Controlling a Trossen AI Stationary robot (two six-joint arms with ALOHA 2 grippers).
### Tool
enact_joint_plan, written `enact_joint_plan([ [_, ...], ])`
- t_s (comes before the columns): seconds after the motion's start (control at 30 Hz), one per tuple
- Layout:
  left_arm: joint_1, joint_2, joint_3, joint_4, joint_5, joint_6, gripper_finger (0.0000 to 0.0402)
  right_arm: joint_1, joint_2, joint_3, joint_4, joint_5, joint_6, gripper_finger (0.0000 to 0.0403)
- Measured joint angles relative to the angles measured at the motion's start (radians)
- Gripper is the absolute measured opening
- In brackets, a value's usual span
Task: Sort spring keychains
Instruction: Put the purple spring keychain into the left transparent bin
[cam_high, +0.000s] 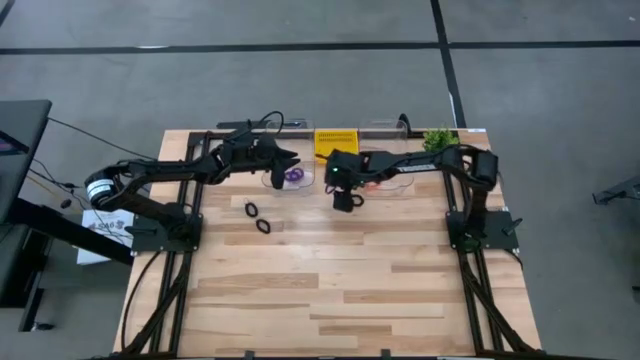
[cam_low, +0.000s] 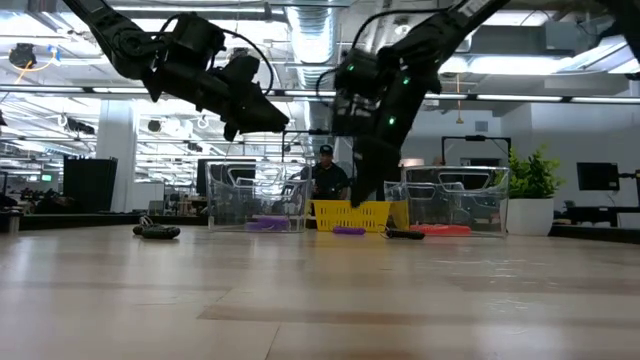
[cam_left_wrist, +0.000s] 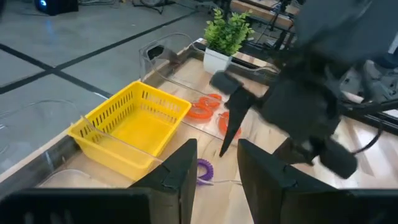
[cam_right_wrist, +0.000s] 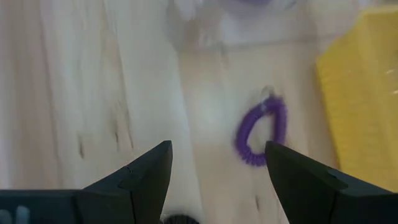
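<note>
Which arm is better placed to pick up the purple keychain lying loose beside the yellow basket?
Right, probably. The right gripper is open, with the purple keychain on the table just ahead of its fingers, next to the yellow basket. The left gripper hangs over the left clear bin.

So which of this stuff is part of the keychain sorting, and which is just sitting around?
Job:
purple keychain loose on the table
three black keychains
orange keychains in a clear bin
purple keychains in the other bin
yellow basket
left pincer, open
right pincer, open

Lying about:
potted plant
</note>
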Motion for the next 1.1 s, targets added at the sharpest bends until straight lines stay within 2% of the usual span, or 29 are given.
enact_joint_plan([
  [0.3, -0.018, 0.000, 0.000, -0.002, -0.004, -0.001, 0.0112, 0.001, 0.127, 0.099, -0.072, -0.004, -0.028, 0.0249],
  [0.6, -0.023, 0.000, 0.000, -0.008, -0.004, -0.001, 0.0112, -0.001, 0.129, 0.102, -0.066, -0.008, -0.104, 0.0249],
  [0.93, -0.023, 0.000, 0.000, -0.010, -0.003, -0.001, 0.0112, -0.037, 0.129, 0.102, -0.069, -0.129, -0.129, 0.0249],
  [1.1, -0.023, 0.000, 0.000, -0.010, -0.003, -0.001, 0.0112, -0.061, 0.129, 0.102, -0.069, -0.131, -0.131, 0.0249],
])
